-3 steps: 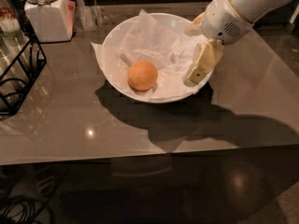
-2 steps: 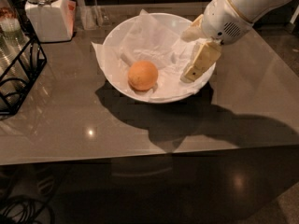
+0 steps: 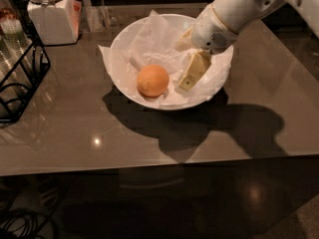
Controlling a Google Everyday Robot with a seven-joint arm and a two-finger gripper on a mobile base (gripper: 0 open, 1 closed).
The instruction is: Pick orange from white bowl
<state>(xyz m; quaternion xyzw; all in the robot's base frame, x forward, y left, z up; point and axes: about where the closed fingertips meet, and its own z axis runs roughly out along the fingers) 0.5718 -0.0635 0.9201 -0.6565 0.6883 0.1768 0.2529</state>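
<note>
The orange [image 3: 152, 80] lies in the white bowl [image 3: 199, 99], on the near-left part of its floor, resting on the crumpled white paper [image 3: 154, 39] that lines the bowl and spills over the rim on the left. Nothing grips the fruit. Just to its right, inside the bowl, the gripper [image 3: 182, 63] reaches down from the upper right. Its jaws stand apart with nothing between them: one cream finger [image 3: 193, 71] slants down towards the paper close beside the orange but apart from it, and the other shows higher up, near the far side of the bowl and partly behind the wrist. The white arm [image 3: 239, 9] runs from the gripper up and out of the top right corner. The bowl sits at the middle of a glossy brown worktop [image 3: 99, 133], throwing a dark shadow towards the near edge and to the right. At the far left corner stands a white lidded jar [image 3: 50, 14], and a black wire rack [image 3: 20, 83] occupies the left edge, well apart from the bowl.
</note>
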